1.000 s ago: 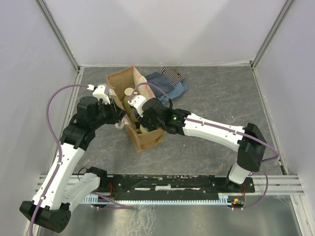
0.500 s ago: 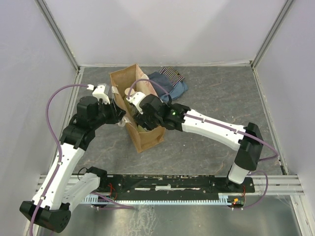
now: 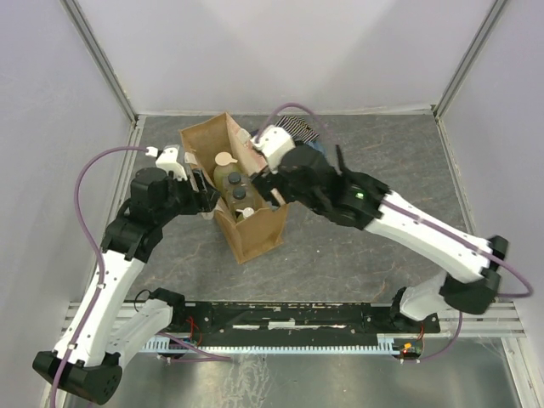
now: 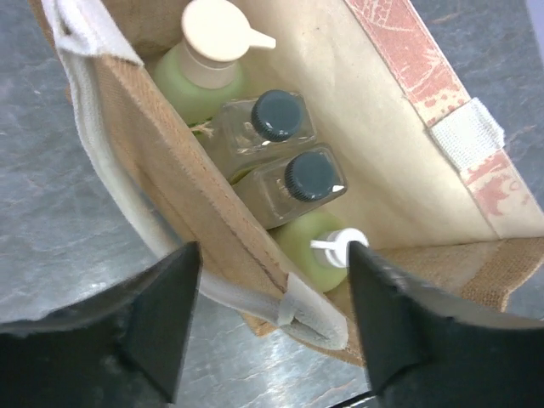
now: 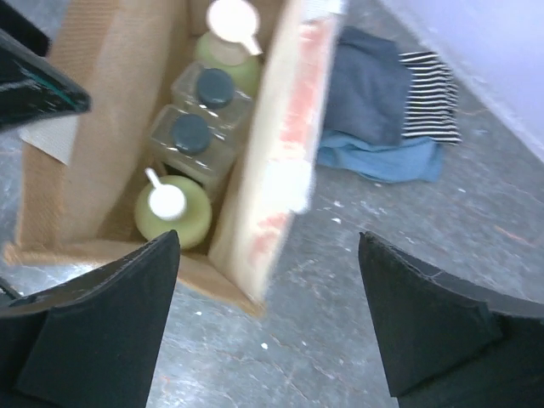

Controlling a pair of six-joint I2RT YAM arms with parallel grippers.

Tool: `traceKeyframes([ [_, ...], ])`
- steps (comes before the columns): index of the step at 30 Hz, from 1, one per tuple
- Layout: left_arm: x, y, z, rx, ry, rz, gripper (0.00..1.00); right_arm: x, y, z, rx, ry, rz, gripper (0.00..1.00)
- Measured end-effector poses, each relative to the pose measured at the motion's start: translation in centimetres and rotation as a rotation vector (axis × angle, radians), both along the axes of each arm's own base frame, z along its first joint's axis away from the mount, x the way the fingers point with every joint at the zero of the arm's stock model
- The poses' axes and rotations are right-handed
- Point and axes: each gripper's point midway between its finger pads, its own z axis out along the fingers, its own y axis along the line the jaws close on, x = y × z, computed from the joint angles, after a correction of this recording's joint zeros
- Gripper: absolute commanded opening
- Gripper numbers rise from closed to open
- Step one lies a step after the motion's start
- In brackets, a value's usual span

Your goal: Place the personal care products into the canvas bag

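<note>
Grey, mottled bench [image 3: 374, 178] runs between pale walls, and the canvas bag [image 3: 259, 238] stands upright on it, left of centre, with its mouth open to the ceiling. All four bottles are inside, in one row along the bag's long side: the green bottle [image 4: 200, 72] at the far end, the two clear bottles [image 4: 280, 149] in the middle, and the yellow bottle [image 4: 310, 255] at the near end. Each stands on its base with its long axis vertical and its cap up. The beige cap's spout turns toward the printed wall and the white pump's nozzle toward the plain wall.

Our left fingers [image 4: 157, 327] are spread apart and grip nothing. The bag's plain long wall and its whitish handle [image 4: 102, 161] run up between them without being pinched. Our right fingers [image 5: 102, 331] are spread wide and empty, hanging above the printed wall, with the folded cloths [image 5: 382, 110] beyond.

We judge the packing done, so what matters now is getting clear. The left arm is the nearer one, and the bottles sit just past its fingertips, on the far side of that wall. We would draw it back along the wall's own line so that neither finger hooks the handle and tips the bag.
</note>
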Motion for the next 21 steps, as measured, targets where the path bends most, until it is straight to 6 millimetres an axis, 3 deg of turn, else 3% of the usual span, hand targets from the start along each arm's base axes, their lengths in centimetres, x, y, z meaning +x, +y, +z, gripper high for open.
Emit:
traceKeyframes([
  [1,-0.1,0.2,0.1,0.004,-0.002,0.008,0.93,-0.2,-1.3,1.0,0.020,-0.025,-0.024,0.98],
  [4,-0.3,1.4,1.1,0.026,-0.026,0.061,0.97,-0.7,-5.4,3.0,0.047,-0.087,-0.108,1.00],
  [7,-0.3,2.7,2.6,0.045,-0.071,0.130,0.98,-0.2,-9.1,2.9,0.051,-0.110,-0.200,1.00],
  [9,-0.2,3.7,3.5,0.067,-0.093,0.178,0.99,0.7,-11.7,1.6,0.031,-0.101,-0.274,1.00],
  [13,0.4,5.1,3.9,0.112,-0.095,0.247,1.00,2.4,-16.6,-3.0,-0.036,-0.028,-0.411,1.00],
  [17,1.1,6.4,2.3,0.194,-0.042,0.304,1.00,3.4,-20.1,-7.3,-0.073,0.074,-0.499,1.00],
  [21,1.4,8.7,0.6,0.293,0.018,0.385,1.00,3.5,-22.6,-9.6,-0.063,0.145,-0.555,1.00],
])
